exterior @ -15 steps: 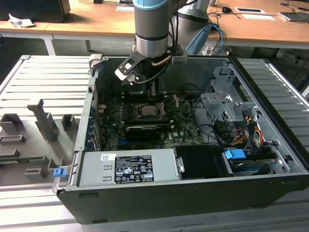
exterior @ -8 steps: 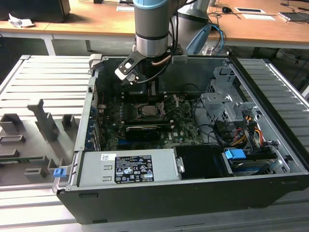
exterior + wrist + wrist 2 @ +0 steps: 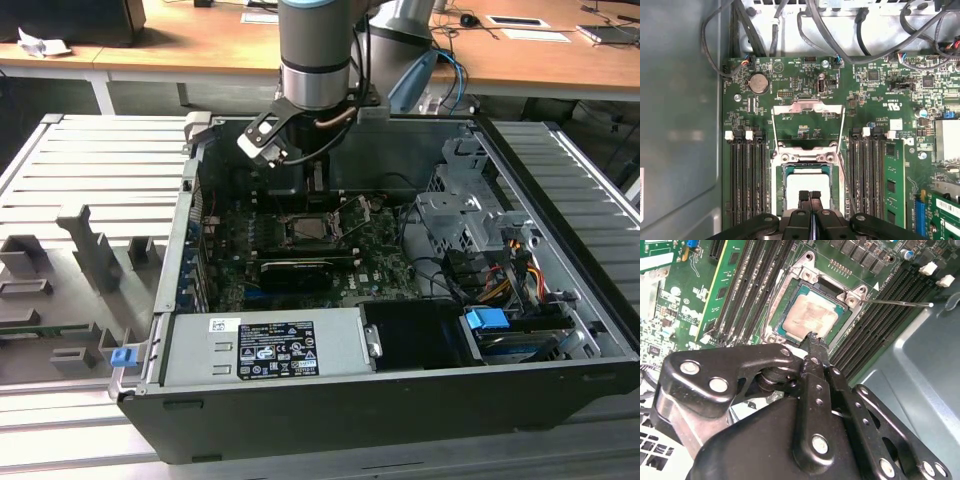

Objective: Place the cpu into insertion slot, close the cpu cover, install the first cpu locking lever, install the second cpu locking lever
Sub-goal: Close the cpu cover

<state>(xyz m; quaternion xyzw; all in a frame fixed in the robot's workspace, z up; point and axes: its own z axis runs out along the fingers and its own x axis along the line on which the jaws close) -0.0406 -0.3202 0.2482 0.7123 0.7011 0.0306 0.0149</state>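
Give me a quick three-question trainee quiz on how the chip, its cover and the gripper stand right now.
1. True or false: the chip lies in its socket.
2. The cover frame is: A) shut over the chip, B) swung open, away from the chip, C) missing altogether.
3. Fill in: the fingers of the gripper are ___ (open or shut).
Key: 1 true; 2 B; 3 shut.

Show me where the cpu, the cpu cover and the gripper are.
cpu (image 3: 813, 314), second wrist view, middle of its metal top.
cpu cover (image 3: 809, 107), first wrist view, end bar of the open frame.
gripper (image 3: 810, 194), first wrist view, between its shut fingertips.
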